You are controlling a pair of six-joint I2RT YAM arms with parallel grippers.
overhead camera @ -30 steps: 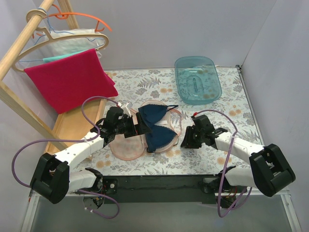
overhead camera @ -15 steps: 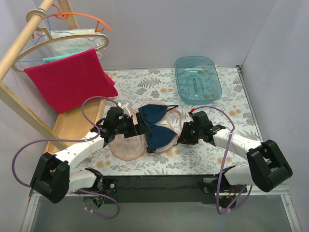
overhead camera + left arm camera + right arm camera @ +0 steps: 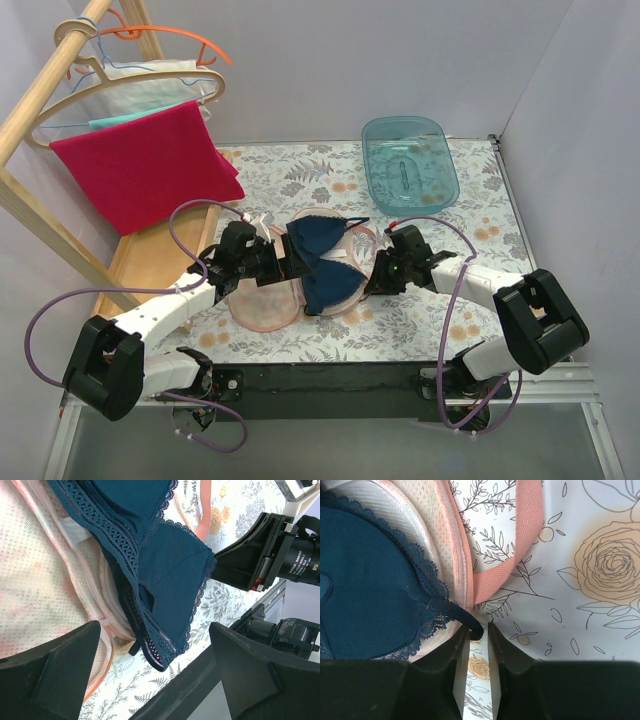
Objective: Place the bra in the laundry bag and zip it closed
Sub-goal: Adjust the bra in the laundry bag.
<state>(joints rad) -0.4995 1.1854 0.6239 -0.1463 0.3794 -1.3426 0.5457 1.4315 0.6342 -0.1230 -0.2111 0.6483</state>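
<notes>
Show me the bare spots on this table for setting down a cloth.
Free: floral tabletop behind the peach-pink padded laundry bag, between red towel and translucent teal plastic tub; also between tub and right arm. Crowded: centre, dark navy fabric bra, left gripper, right gripper.

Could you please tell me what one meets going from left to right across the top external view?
In order: red towel → left end effector → bra → right end effector. The laundry bag and teal tub overlap these, so I left them out.
</notes>
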